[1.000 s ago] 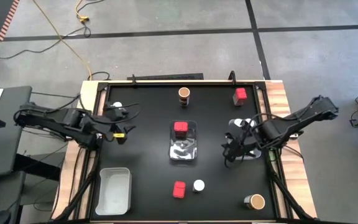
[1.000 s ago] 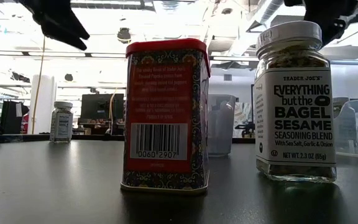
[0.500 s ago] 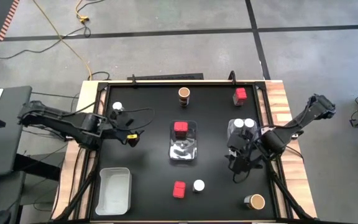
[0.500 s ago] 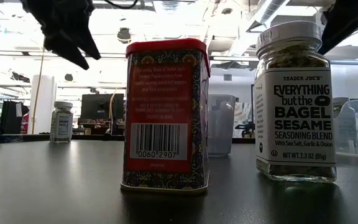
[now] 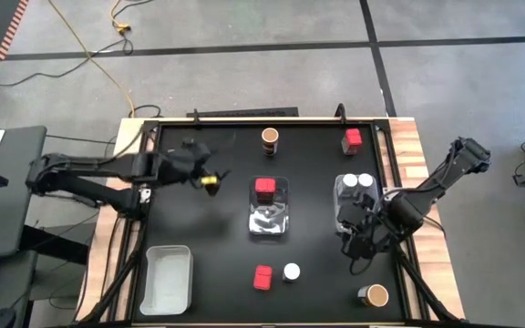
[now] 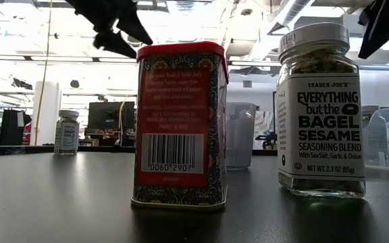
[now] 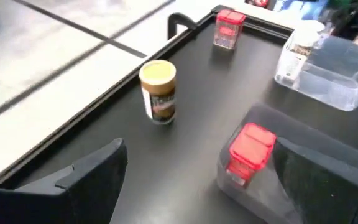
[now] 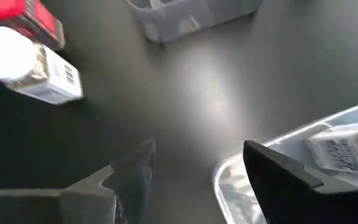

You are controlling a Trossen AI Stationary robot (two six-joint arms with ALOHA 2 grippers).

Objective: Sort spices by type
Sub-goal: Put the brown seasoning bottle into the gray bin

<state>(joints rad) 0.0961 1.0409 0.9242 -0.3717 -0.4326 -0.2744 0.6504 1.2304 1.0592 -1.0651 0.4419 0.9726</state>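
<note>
My left gripper (image 5: 211, 179) (image 7: 197, 149) is open and hangs above the table, left of the red tin (image 5: 264, 188) (image 7: 250, 149) that stands in the centre clear bin (image 5: 270, 219). A brown jar (image 5: 270, 138) (image 7: 159, 90) and another red tin (image 5: 352, 139) stand near the far edge. My right gripper (image 5: 358, 248) (image 8: 199, 148) is open, just near of the right bin (image 5: 343, 202), which holds two white jars (image 5: 357, 181). A red tin (image 5: 262, 277) (image 6: 179, 125) and a white jar (image 5: 291, 271) (image 6: 321, 111) stand near the near edge, and a brown jar (image 5: 375, 295) at the near right corner.
An empty clear bin (image 5: 168, 278) sits at the near left corner. One more white jar (image 6: 66, 131) stands far off on the left; in the high view my left arm covers it. Wooden rails (image 5: 417, 155) border the black table.
My left gripper has swung from the table's left side toward the centre bin and a little toward the far edge. My right gripper has drawn back from beside the right bin toward the near edge. No container has moved.
</note>
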